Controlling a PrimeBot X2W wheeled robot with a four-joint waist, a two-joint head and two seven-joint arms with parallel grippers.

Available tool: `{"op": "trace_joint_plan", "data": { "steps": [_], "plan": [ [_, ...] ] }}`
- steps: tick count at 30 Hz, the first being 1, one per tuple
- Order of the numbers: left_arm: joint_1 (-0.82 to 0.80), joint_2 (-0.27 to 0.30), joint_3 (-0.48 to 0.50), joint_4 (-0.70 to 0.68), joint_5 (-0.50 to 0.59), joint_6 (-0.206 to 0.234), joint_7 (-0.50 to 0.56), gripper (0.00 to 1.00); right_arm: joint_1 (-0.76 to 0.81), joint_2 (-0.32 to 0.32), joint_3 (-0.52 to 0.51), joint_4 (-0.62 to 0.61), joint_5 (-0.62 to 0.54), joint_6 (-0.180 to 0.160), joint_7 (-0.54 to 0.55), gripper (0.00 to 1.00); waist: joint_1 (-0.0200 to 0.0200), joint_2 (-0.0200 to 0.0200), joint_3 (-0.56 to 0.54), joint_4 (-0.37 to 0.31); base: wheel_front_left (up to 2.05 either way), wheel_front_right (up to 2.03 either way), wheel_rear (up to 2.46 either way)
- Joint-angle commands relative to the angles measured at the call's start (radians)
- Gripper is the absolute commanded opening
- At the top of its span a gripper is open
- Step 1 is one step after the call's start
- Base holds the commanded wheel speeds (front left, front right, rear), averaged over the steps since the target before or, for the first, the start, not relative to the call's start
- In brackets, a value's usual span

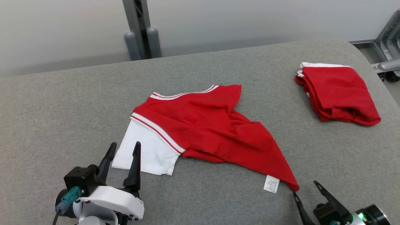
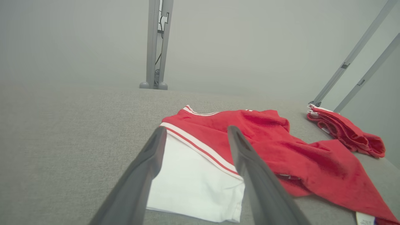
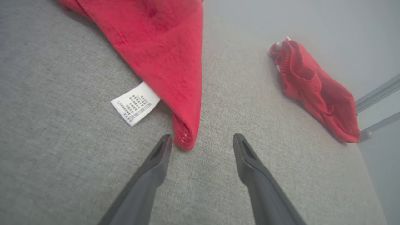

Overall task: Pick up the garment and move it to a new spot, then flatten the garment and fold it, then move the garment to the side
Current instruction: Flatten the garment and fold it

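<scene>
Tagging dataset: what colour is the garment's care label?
White label with dark print; best in right wrist view.

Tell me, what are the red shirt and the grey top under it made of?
The red shirt looks like soft knit cloth, probably cotton: matte, limp and wrinkled, tiny mesh holes at its corner. The grey top seems padded woven fabric: fine speckled weave, rounded edges, no shine.

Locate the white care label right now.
In the head view, lower right of centre, the care label pokes out from under the near pointed corner of the red garment, just left of the right gripper.
</scene>
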Motion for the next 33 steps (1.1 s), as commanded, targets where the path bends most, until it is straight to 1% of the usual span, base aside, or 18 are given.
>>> {"op": "trace_joint_plan", "data": {
  "steps": [1, 6, 12, 15, 20, 26, 28, 30, 33],
  "plan": [
    [0.012, 0.009, 0.012, -0.003, -0.003, 0.004, -0.005, 1.0, 0.016, -0.006, -0.039, -0.012, 0.014, 0.0, -0.005, 1.0, 0.0, 0.0, 0.001, -0.023, 0.0, 0.0, 0.0],
    [0.013, 0.011, 0.023, -0.002, -0.004, 0.002, -0.005, 1.0, 0.008, -0.005, -0.081, -0.049, 0.037, 0.0, -0.005, 1.0, 0.0, 0.0, 0.005, -0.038, 0.0, 0.0, 0.0],
    [-0.006, 0.008, 0.034, 0.028, -0.011, -0.018, -0.005, 1.0, -0.02, -0.006, -0.094, -0.097, 0.075, 0.0, -0.005, 1.0, 0.0, 0.0, 0.004, -0.038, 0.0, 0.0, 0.0],
    [-0.024, -0.003, 0.038, 0.076, -0.042, -0.038, 0.017, 1.0, -0.039, -0.006, -0.104, -0.128, 0.101, 0.0, -0.005, 1.0, 0.0, 0.0, 0.002, -0.029, 0.0, 0.0, 0.0],
    [-0.081, -0.01, 0.029, 0.202, -0.06, -0.072, 0.066, 1.0, -0.065, -0.006, -0.092, -0.17, 0.12, 0.0, -0.005, 1.0, 0.0, 0.0, 0.006, -0.022, 0.0, 0.0, 0.0],
    [-0.203, -0.019, -0.014, 0.384, -0.058, -0.124, 0.171, 1.0, -0.09, -0.006, -0.065, -0.213, 0.127, 0.0, 0.002, 1.0, 0.0, 0.0, 0.025, -0.036, 0.0, 0.0, 0.0],
    [-0.24, -0.021, -0.031, 0.44, -0.059, -0.138, 0.221, 1.0, -0.096, -0.006, -0.056, -0.221, 0.128, 0.0, 0.003, 1.0, 0.0, 0.0, 0.032, -0.046, 0.0, 0.0, 0.0],
    [-0.278, -0.022, -0.042, 0.492, -0.057, -0.146, 0.263, 1.0, -0.098, -0.006, -0.052, -0.228, 0.13, 0.0, 0.003, 1.0, 0.0, 0.0, 0.039, -0.057, 0.0, 0.0, 0.0],
    [-0.316, -0.021, -0.061, 0.562, -0.046, -0.138, 0.318, 1.0, -0.098, -0.006, -0.049, -0.236, 0.132, 0.0, 0.002, 1.0, 0.0, 0.0, 0.05, -0.072, 0.0, 0.0, 0.0]
  ]
}}
